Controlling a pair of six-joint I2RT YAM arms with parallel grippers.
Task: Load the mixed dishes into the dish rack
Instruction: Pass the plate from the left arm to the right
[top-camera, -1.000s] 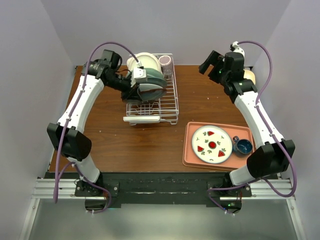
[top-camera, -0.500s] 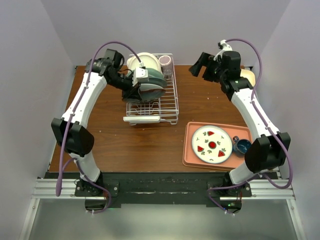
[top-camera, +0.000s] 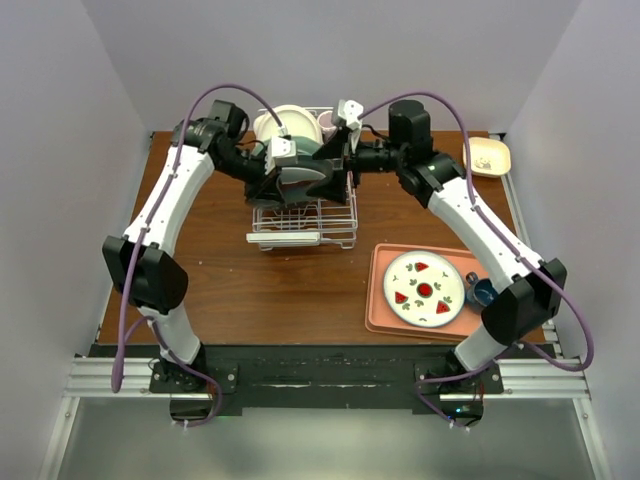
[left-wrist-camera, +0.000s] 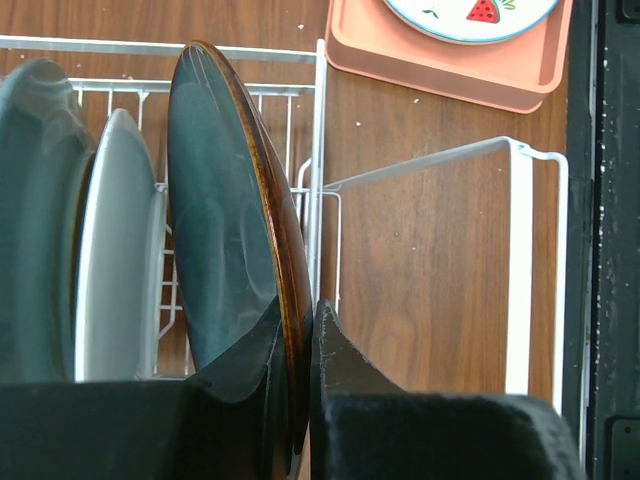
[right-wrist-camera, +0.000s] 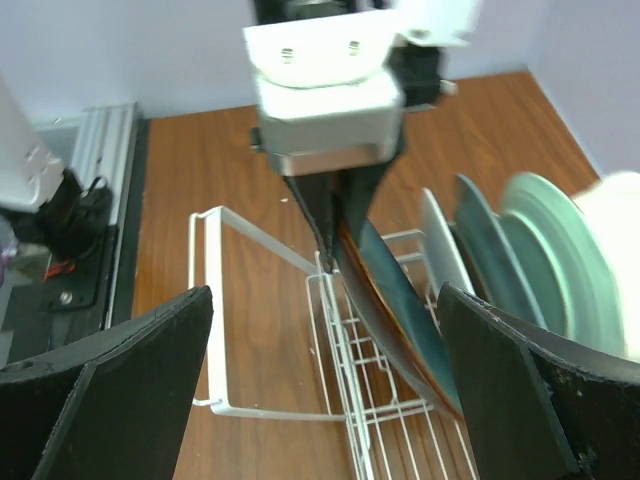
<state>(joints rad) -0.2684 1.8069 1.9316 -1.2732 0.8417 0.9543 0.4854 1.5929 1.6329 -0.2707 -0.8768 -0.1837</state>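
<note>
The white wire dish rack stands at the back centre of the table. My left gripper is shut on the brown rim of a dark teal plate, which stands tilted on edge in the rack's near slots. Behind it in the rack stand a grey-white plate, pale green plates, a white bowl and a purple cup. My right gripper is open just right of the rack, its fingers spread either side of the dark plate without touching it. In the left wrist view the left gripper pinches the plate's edge.
A salmon-pink tray at the front right holds a cream plate with watermelon pictures and a blue cup. A small cream dish lies at the back right corner. The rack's white end bar juts toward the front.
My right arm has swung left from the back right corner to the rack, its open gripper now facing the dark plate. The left gripper has stayed shut on the plate.
</note>
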